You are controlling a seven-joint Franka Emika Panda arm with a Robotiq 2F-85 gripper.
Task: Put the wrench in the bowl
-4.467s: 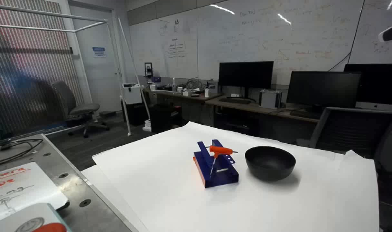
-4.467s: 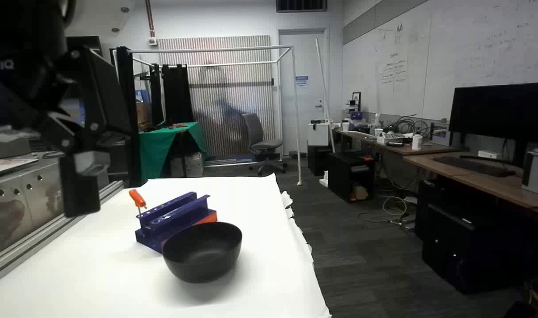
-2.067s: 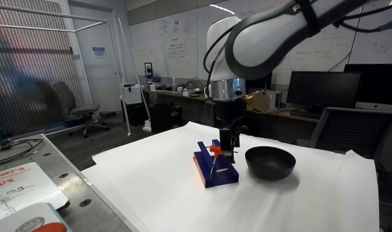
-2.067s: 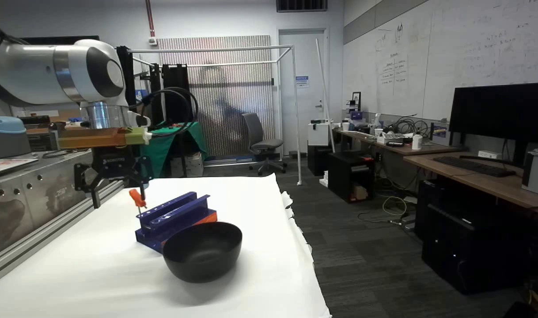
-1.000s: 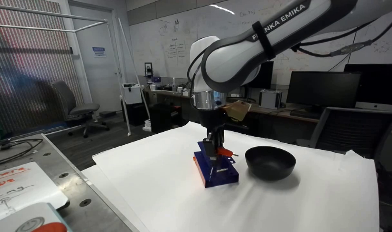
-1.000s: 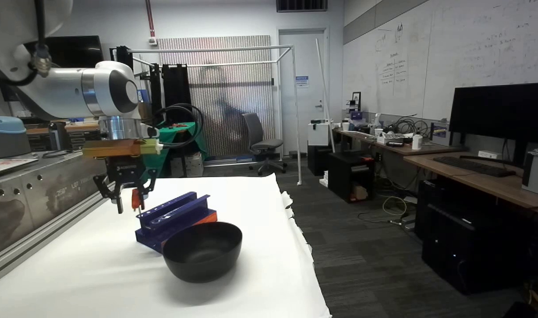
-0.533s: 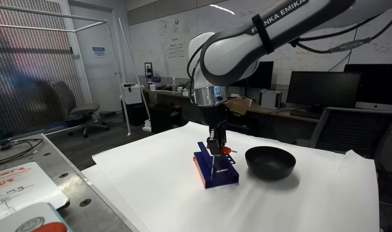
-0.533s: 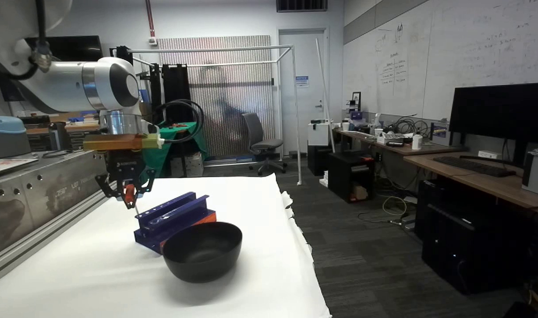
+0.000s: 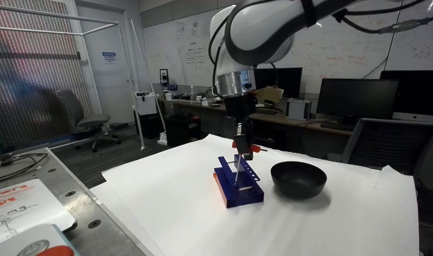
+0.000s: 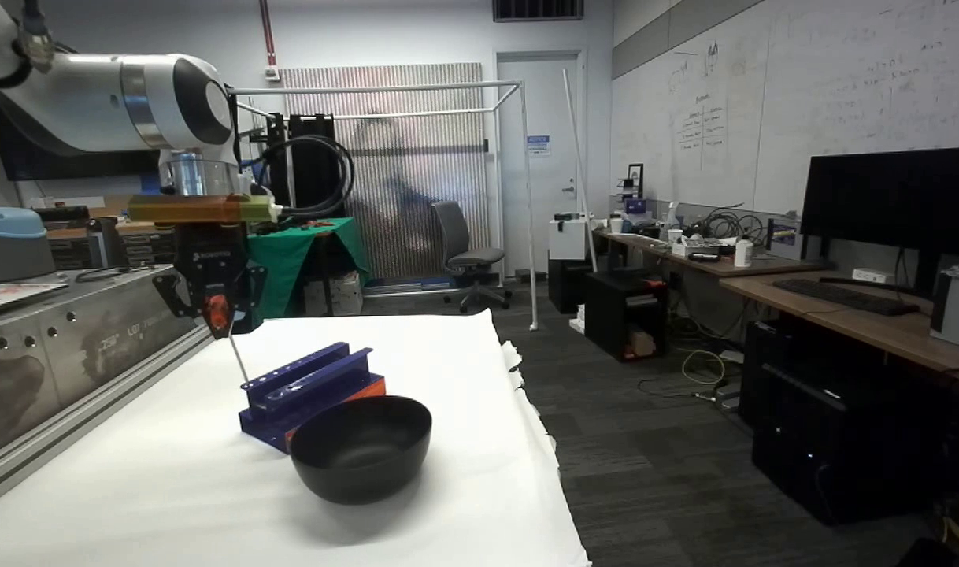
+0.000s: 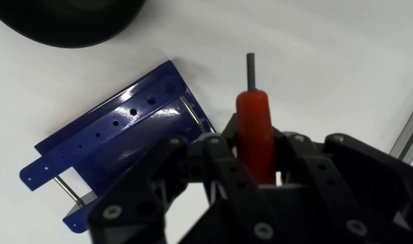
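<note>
The wrench, an orange T-handle (image 9: 255, 148) with a thin metal shaft pointing down, is raised above the dark blue box. My gripper (image 10: 221, 324) is shut on its handle, fingers on either side. In the wrist view the orange handle (image 11: 254, 132) stands between the jaws, a short metal end sticking out. The shaft slants down to the blue box in both exterior views; whether its lower tip is clear of the box I cannot tell. A black bowl (image 9: 298, 181) sits beside the box, its inside showing only black. Part of the bowl (image 11: 71, 20) shows in the wrist view.
The dark blue box (image 10: 306, 394) with two upright, holed rails lies close to the bowl, between it and my gripper in an exterior view. White paper (image 9: 166, 199) covers the table. A metal bench (image 10: 62, 354) runs along one side.
A second ago the jaws stood open around the handle. They have since closed on it, and the gripper has risen with the wrench, drawing more shaft up out of the box.
</note>
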